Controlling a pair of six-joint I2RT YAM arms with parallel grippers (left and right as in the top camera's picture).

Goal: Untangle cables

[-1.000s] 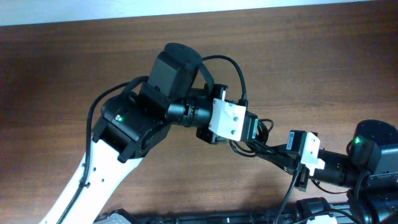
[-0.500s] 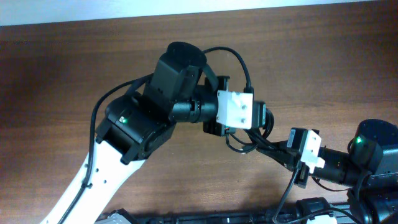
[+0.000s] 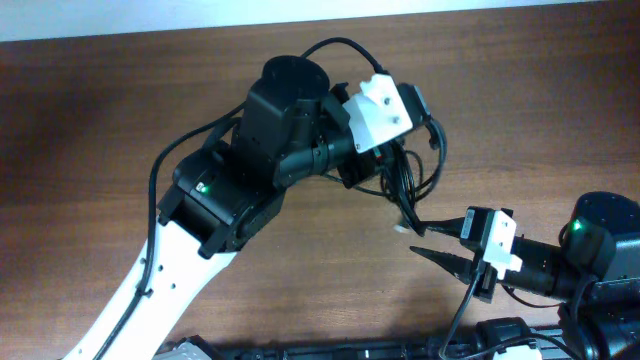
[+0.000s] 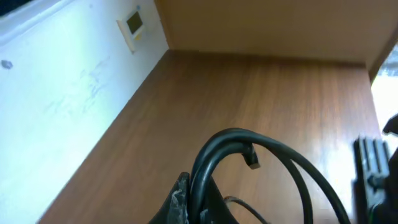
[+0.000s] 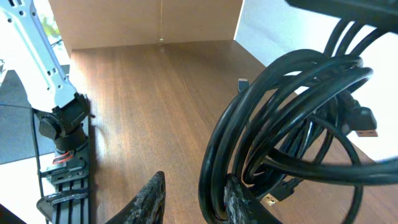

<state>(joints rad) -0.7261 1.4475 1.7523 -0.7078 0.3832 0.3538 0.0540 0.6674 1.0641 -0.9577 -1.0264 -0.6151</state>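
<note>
Cables dangling from the left claw, right claw partly open beside them

Nearest, the right claw is sitting released, its two fingers only partly open, just below and in front of the cables. In the right wrist view one finger is pressing against the bottom of the coil (whether it is actually threaded through the loops I cannot tell), while the other finger is standing clear of the cables. A small pale plug end is hanging at the cables' low edge, just beside the right claw's tips. The cables themselves are hanging as a bundle of black loops, lifted off the table. Behind and above the cables, the left claw is clenching them, one loop arching up out of its grip in the left wrist view.
</note>
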